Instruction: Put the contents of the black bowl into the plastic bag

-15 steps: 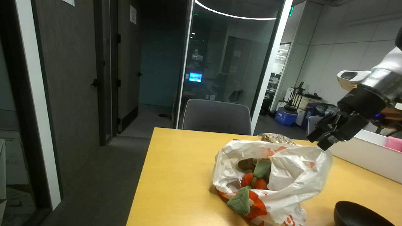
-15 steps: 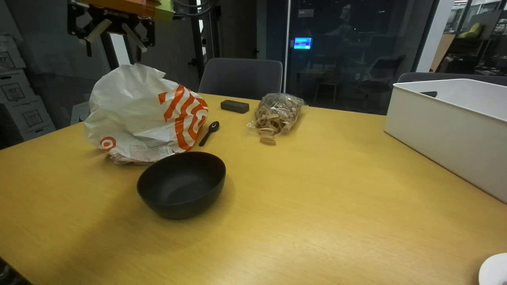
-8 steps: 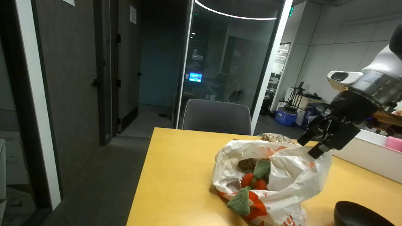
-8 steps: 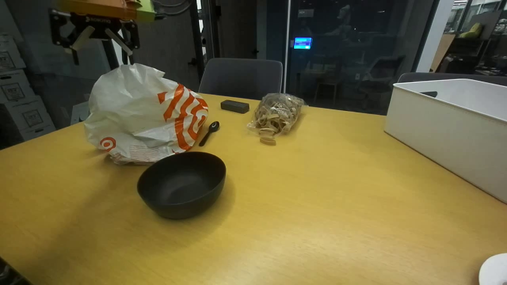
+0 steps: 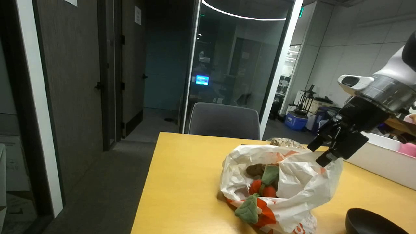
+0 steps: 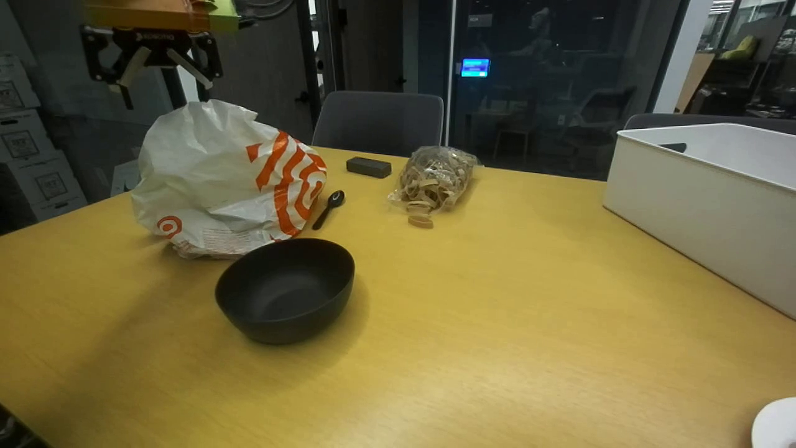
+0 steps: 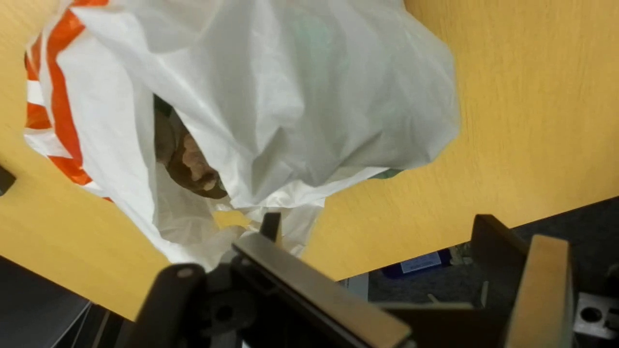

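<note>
The gripper [image 5: 318, 153] hangs near the top of the plastic bag [image 6: 211, 174], fingers spread and holding nothing; whether one touches the film is hard to tell. A low sideways sweep could snag it and tip out the green leaf [image 5: 249, 209] lolling over the lip. The black bowl [image 6: 286, 298] (bare inside) stands near the bag on the bench [image 6: 497, 323].

Black bowl [image 5: 370, 224] cut off by lower edge in exterior view; white bin [image 6: 699, 211] cut off by right edge in both exterior views; brown thing [image 7: 193, 169] partly hidden inside plastic bag [image 7: 333, 116]; small print [image 6: 233, 239] unreadable
</note>
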### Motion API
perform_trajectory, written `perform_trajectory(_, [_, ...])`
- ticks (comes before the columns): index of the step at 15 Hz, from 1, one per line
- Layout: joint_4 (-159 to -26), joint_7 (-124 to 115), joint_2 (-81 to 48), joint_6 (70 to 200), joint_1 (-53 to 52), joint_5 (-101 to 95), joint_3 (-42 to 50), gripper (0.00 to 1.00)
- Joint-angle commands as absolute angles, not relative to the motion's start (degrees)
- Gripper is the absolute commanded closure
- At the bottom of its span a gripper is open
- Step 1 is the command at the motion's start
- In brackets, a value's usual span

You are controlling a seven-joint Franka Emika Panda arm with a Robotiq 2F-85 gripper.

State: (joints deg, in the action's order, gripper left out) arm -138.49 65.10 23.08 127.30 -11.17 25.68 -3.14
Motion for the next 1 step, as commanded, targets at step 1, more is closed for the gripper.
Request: perform_trajectory(1, [-138.5, 64.6, 23.0, 127.4, -12.5, 25.1, -2.0, 0.0])
